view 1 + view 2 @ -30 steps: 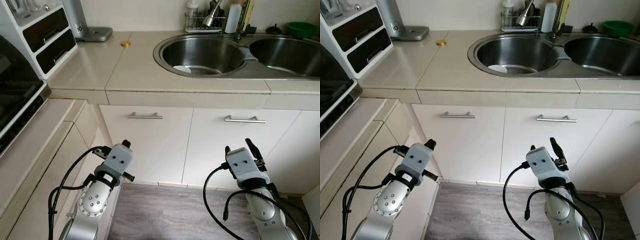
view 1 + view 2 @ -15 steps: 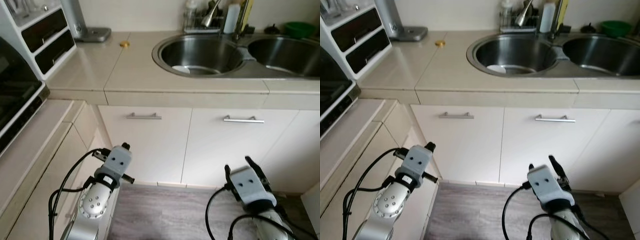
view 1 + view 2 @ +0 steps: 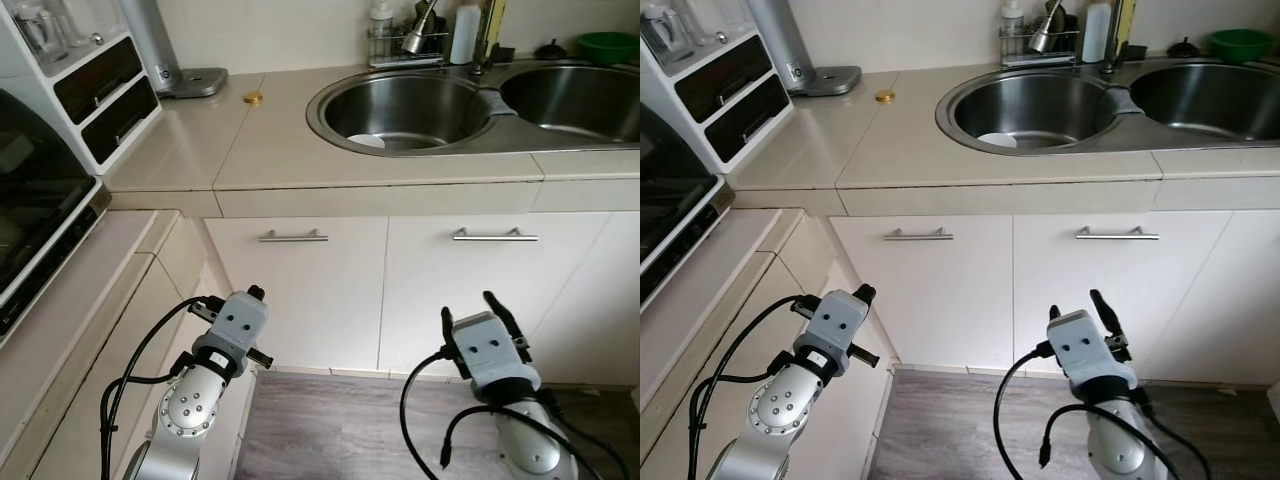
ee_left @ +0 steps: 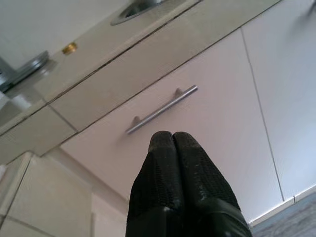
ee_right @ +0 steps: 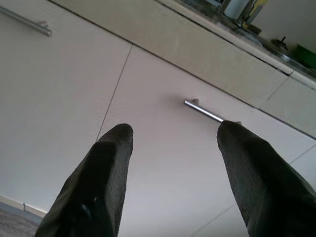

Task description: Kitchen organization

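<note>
- Cabinet handles run level across the two white doors under the sink: I see the left handle (image 3: 291, 236) and the right handle (image 3: 494, 235), each a slim metal bar with its long axis along the counter edge.
- My left gripper (image 4: 174, 138) hangs low before the left door, fingers pressed together, pointing up toward that handle and well apart from it.
- My right gripper (image 5: 173, 131) hangs before the right door, fingers spread wide, with the right handle showing between the tips but not touched.
- Above, the double sink (image 3: 330, 112) holds a small white dish (image 3: 365, 141) in its left basin; the right basin is cut off by the frame.
- On the counter a small gold disc (image 3: 253, 98) lies alone; I cannot tell what it is.
- Bottles and utensils in the rack (image 3: 405, 47) behind the sink are too crowded to sort out.
- Grey floor (image 3: 340, 425) lies open between my arms, and a cabinet run hems in my left arm.
</note>
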